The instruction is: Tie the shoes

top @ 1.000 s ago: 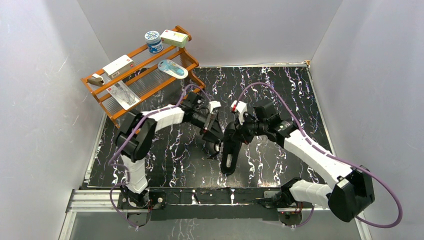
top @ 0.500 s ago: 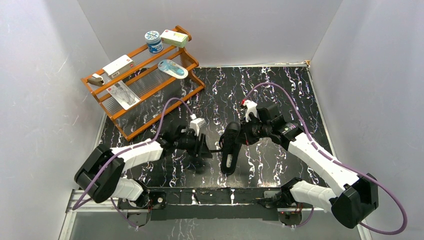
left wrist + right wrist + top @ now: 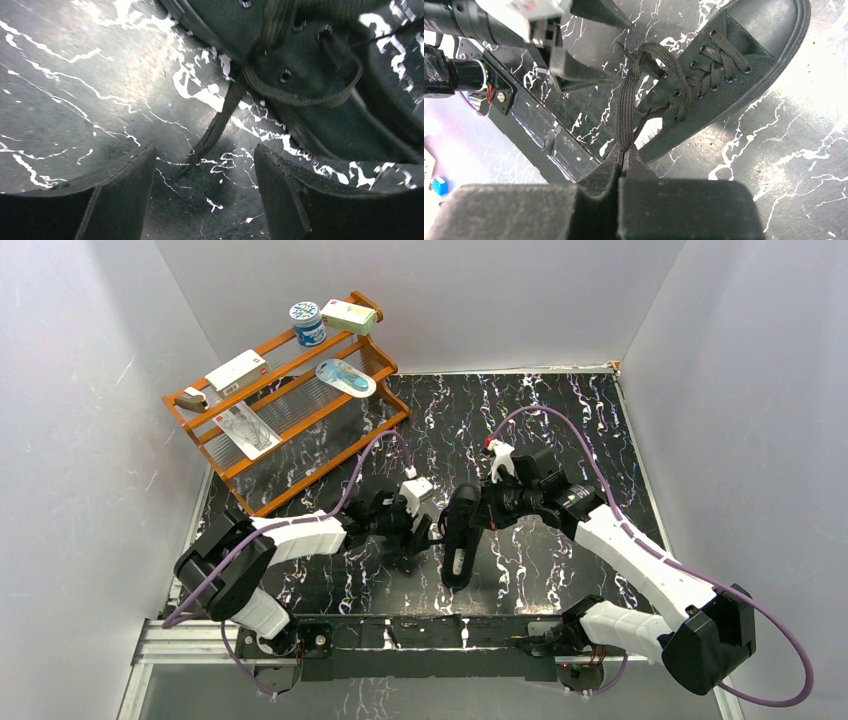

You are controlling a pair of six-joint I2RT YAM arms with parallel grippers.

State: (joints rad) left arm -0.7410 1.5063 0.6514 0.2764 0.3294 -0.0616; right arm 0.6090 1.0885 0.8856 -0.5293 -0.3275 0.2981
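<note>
Pinching sneaker [image 3: 729, 70] lace [image 3: 626, 107] (label [image 3: 650, 133] inside): right gripper [image 3: 622, 158].

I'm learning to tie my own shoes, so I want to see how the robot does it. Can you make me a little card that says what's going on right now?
shoe: one black sneaker standing on the marbled table
right gripper: shut on a lace that runs from the top eyelets
left gripper: open, low beside the sneaker
other lace end: flat on the table, between the left jaws
bow: none to be seen, not tied yet
</note>
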